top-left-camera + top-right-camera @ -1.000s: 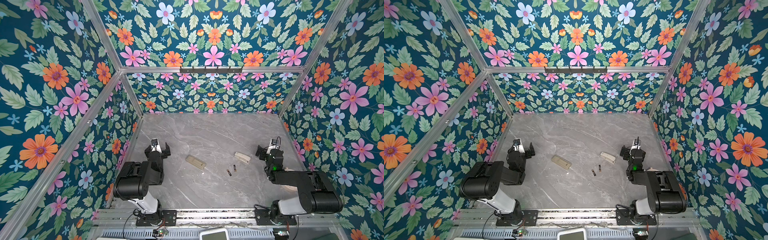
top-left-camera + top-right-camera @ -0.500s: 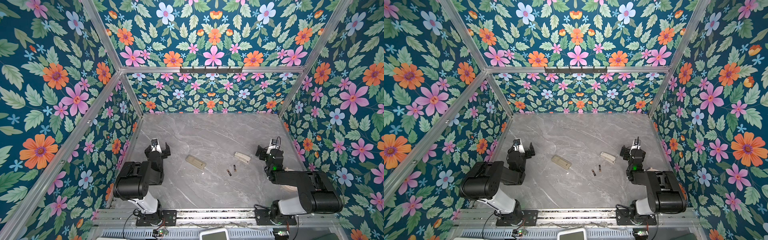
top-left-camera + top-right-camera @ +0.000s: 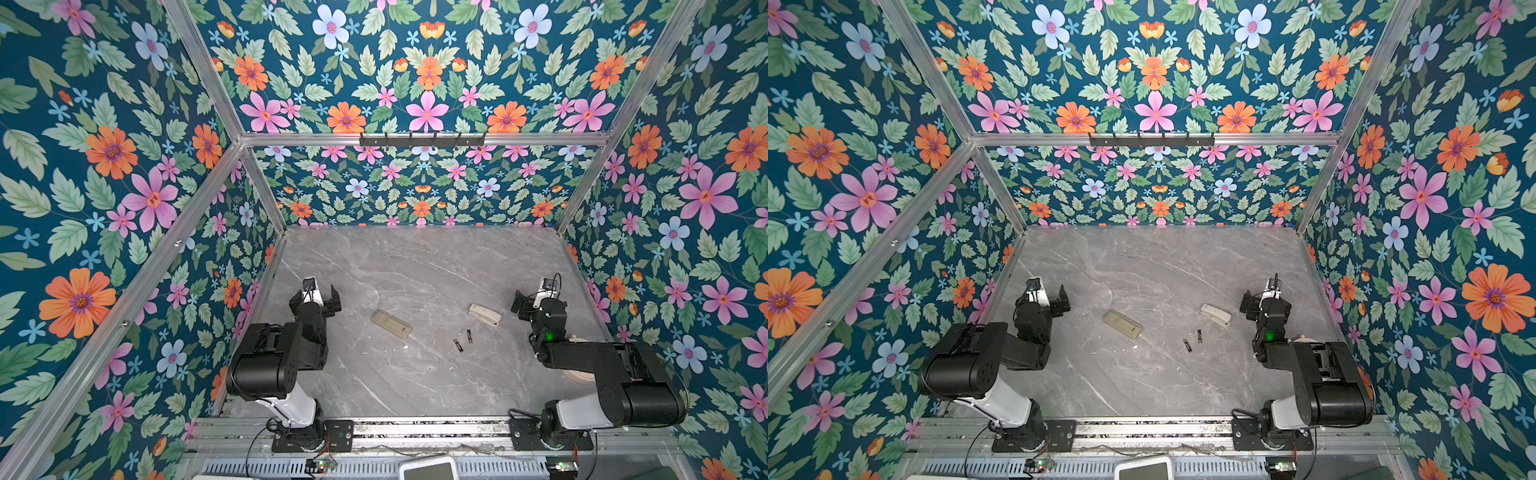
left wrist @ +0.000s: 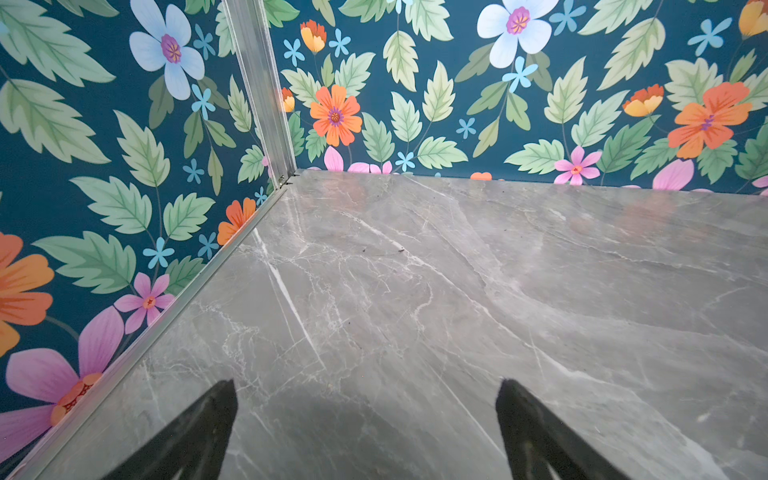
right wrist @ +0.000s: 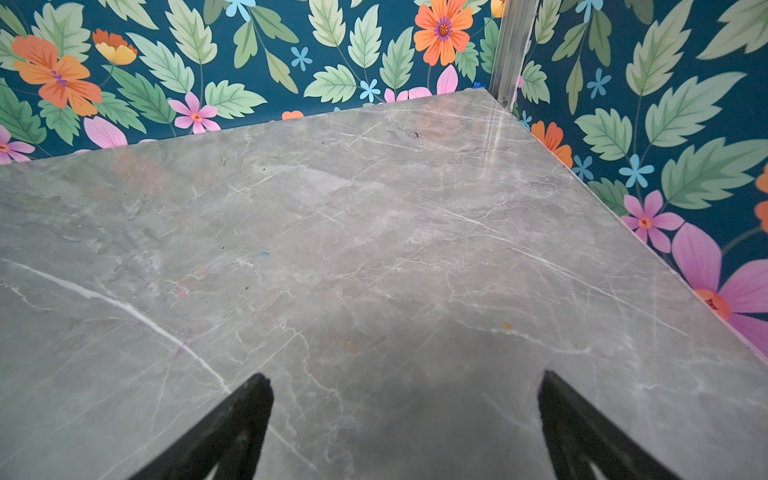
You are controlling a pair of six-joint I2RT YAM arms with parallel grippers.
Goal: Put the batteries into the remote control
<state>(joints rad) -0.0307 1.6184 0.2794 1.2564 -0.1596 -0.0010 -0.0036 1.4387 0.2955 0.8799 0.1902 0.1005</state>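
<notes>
In both top views the remote control (image 3: 390, 323) (image 3: 1122, 323) lies beige back up on the grey marble table (image 3: 415, 270), left of the middle. The two batteries (image 3: 458, 345) (image 3: 469, 336) (image 3: 1187, 345) (image 3: 1199, 336) lie side by side to its right, nearer the front. My left gripper (image 3: 316, 296) (image 3: 1044, 297) (image 4: 365, 382) stands open and empty, left of the remote. Open and empty as well, my right gripper (image 3: 538, 300) (image 3: 1264, 301) (image 5: 405, 375) sits at the right side. Neither wrist view shows the remote or the batteries, only bare table.
A short cream stepped block (image 3: 484, 314) (image 3: 1215, 315) lies between the batteries and the right gripper. Flowered walls (image 3: 124, 208) close in the table on three sides. A pale round thing (image 3: 582, 374) shows partly under the right arm. A white device (image 3: 430, 469) sits below the front rail.
</notes>
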